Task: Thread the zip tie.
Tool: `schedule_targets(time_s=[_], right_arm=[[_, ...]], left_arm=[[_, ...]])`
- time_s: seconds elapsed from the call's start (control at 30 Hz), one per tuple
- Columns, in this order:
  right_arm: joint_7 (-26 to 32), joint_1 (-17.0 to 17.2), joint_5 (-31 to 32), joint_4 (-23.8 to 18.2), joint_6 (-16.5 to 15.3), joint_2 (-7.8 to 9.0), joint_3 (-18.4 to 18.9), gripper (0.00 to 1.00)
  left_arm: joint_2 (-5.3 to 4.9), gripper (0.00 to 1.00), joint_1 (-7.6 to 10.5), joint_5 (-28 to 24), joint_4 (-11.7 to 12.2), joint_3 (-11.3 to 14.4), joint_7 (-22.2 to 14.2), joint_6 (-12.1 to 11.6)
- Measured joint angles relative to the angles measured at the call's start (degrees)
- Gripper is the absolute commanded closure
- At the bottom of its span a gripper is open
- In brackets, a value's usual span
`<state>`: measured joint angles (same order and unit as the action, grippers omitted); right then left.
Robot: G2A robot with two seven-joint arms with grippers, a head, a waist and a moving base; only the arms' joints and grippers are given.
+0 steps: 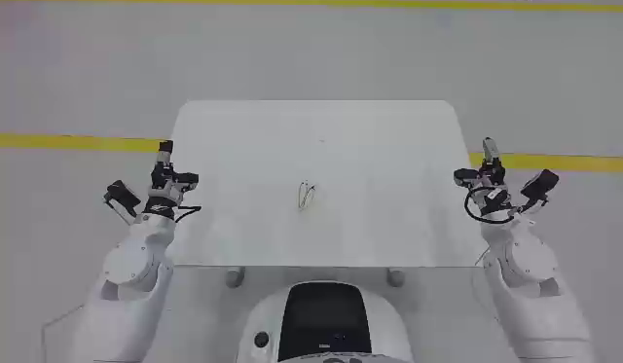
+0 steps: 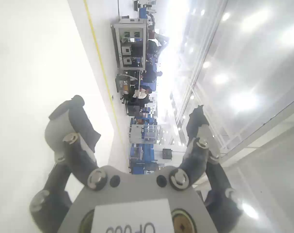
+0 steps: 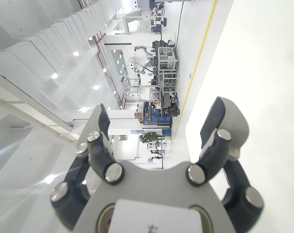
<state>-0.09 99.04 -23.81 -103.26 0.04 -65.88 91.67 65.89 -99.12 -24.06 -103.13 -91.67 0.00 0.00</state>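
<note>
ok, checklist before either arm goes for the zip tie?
1. The zip tie lies on the table, near its middle: ok.
2. The left gripper is open and holds nothing: ok.
3. The right gripper is open and holds nothing: ok.
4. Both grippers sit at the table's side edges, apart from the zip tie: ok.
5. Which end is head and which is tail: cannot tell, too small.
6. Whether the tail is unthreaded: cannot tell.

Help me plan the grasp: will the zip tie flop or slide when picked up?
The zip tie looks thin and bent double, so probably light and springy. Lying flat on the smooth table, it may skid when pinched.
</note>
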Motion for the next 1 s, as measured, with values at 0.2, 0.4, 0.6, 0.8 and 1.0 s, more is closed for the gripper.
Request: schedule_targets(time_s=[0.2, 0.4, 0.6, 0.8, 1.0], right_arm=[[-1.1, -2.1, 11.3, -2.8, 4.1, 0.02, -2.5, 0.0], [-0.8, -7.3, 26.9, -3.3, 14.0, -0.13, -9.7, 0.0], [-0.8, -12.5, 33.1, 0.9, 19.6, -1.09, -17.0, 0.0], [-0.8, -12.4, 33.0, 0.9, 19.4, -1.08, -16.9, 0.0], [-0.9, -12.5, 33.2, 0.9, 19.4, -1.08, -16.9, 0.0]], left_arm=[[0.0, 0.0, 0.0, 0.0, 0.0, 0.0, 0.0, 0.0], [0.0, 0.0, 0.0, 0.0, 0.0, 0.0, 0.0, 0.0], [0.0, 0.0, 0.0, 0.0, 0.0, 0.0, 0.0, 0.0], [0.0, 0.0, 0.0, 0.0, 0.0, 0.0, 0.0, 0.0], [0.0, 0.0, 0.0, 0.0, 0.0, 0.0, 0.0, 0.0]])
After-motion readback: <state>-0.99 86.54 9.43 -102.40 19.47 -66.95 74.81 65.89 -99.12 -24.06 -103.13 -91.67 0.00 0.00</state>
